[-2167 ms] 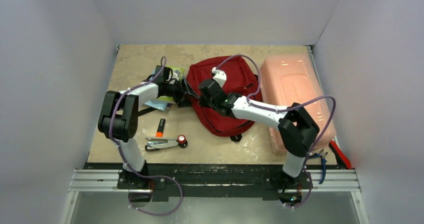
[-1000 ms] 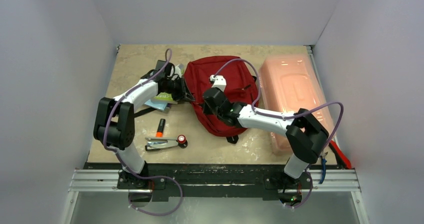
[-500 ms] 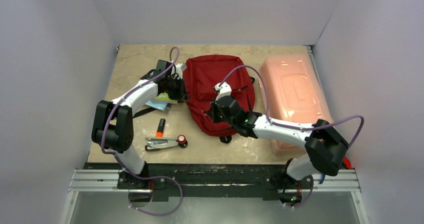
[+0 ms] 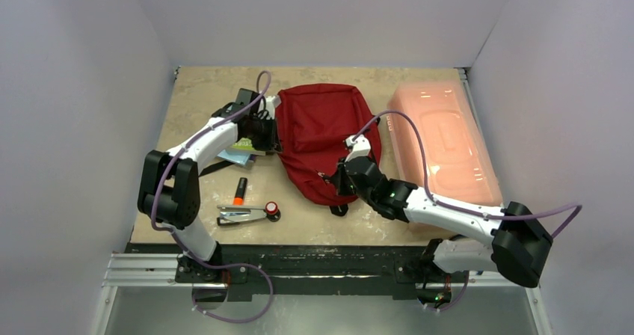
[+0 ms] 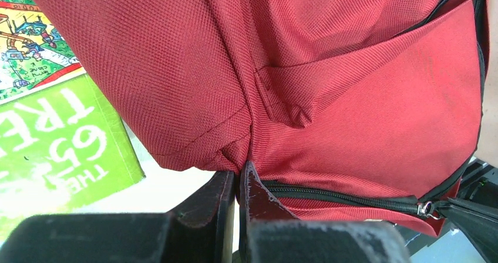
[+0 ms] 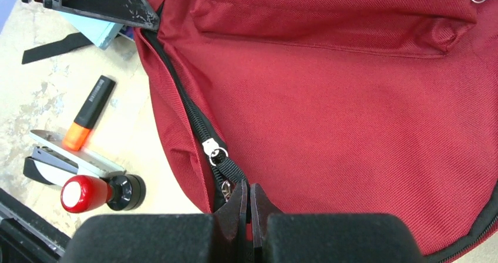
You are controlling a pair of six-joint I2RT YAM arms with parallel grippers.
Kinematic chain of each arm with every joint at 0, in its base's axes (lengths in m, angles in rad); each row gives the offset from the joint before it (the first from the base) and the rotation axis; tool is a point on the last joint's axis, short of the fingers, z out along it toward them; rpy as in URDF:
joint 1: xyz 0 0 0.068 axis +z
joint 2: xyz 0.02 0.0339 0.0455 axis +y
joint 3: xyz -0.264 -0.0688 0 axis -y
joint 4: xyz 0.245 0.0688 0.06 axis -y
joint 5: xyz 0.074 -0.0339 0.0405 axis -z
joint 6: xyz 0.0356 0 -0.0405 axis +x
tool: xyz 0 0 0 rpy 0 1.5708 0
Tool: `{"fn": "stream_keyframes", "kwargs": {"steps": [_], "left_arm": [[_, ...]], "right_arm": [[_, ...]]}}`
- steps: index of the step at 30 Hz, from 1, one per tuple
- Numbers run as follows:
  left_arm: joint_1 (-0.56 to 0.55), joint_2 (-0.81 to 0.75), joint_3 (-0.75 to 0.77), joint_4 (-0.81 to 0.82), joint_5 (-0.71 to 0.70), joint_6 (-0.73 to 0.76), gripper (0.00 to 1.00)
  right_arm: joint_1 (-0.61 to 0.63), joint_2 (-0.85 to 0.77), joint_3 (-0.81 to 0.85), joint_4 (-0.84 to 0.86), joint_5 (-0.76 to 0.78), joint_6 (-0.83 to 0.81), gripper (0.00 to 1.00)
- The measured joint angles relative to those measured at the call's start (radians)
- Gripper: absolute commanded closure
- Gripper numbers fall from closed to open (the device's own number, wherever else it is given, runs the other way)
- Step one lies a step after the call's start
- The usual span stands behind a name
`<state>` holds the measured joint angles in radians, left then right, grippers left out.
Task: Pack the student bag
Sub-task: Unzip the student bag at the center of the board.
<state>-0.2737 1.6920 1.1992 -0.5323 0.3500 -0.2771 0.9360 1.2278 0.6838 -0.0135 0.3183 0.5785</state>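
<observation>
The student bag (image 4: 323,137), a dark red backpack, lies flat in the middle of the table. My left gripper (image 4: 271,134) is at its left edge, shut on a fold of the red fabric (image 5: 235,151) just above a black zipper line (image 5: 346,198). My right gripper (image 4: 338,182) is at the bag's near edge, shut on the black strap pull (image 6: 232,172) that hangs from the silver zipper slider (image 6: 212,147). In the right wrist view the bag (image 6: 329,104) fills most of the frame.
A pale pink translucent box (image 4: 441,140) lies right of the bag. An orange highlighter (image 4: 240,191), a stapler (image 4: 238,214) and a red-capped stamp (image 4: 272,210) lie near the front left. A green book (image 5: 53,140) sits beside the bag's left edge.
My right arm has swung right and drawn back toward the near edge with the zipper pull in its grip. The bag has spread out flatter. My left gripper has stayed at the bag's left edge.
</observation>
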Motion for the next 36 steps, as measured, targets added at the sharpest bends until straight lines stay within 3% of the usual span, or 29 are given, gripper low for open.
{"fn": "stream_keyframes", "kwargs": {"steps": [4,8,11,15,21,25,29,33,36], "left_arm": [[-0.026,-0.003,0.044,-0.053,-0.035,-0.023,0.53],[-0.036,-0.062,0.051,-0.087,-0.076,-0.092,0.28],[-0.037,-0.156,0.047,-0.116,-0.093,-0.153,0.26],[-0.043,-0.34,0.013,-0.145,-0.093,-0.268,0.3],[-0.125,-0.513,-0.1,-0.164,-0.082,-0.579,0.35],[-0.257,-0.504,-0.173,-0.166,-0.133,-0.827,0.37],[-0.306,-0.436,-0.185,-0.125,-0.15,-0.988,0.44],[-0.309,-0.319,-0.18,-0.037,-0.147,-1.065,0.45],[-0.327,-0.249,-0.162,-0.028,-0.154,-1.071,0.41]], "right_arm": [[0.0,0.003,0.006,-0.021,0.008,0.016,1.0],[0.0,0.038,0.021,-0.049,0.027,0.032,1.0],[0.0,0.071,0.04,-0.06,0.037,0.052,1.0],[0.0,0.13,0.077,-0.059,0.038,0.08,1.0],[0.0,0.157,0.078,-0.042,0.027,0.103,1.0],[0.0,0.143,0.078,-0.036,0.027,0.103,1.0],[0.0,0.095,0.071,-0.028,0.027,0.102,1.0],[0.0,0.048,0.054,-0.022,0.028,0.102,1.0],[0.0,0.041,0.043,-0.014,0.026,0.101,1.0]]}}
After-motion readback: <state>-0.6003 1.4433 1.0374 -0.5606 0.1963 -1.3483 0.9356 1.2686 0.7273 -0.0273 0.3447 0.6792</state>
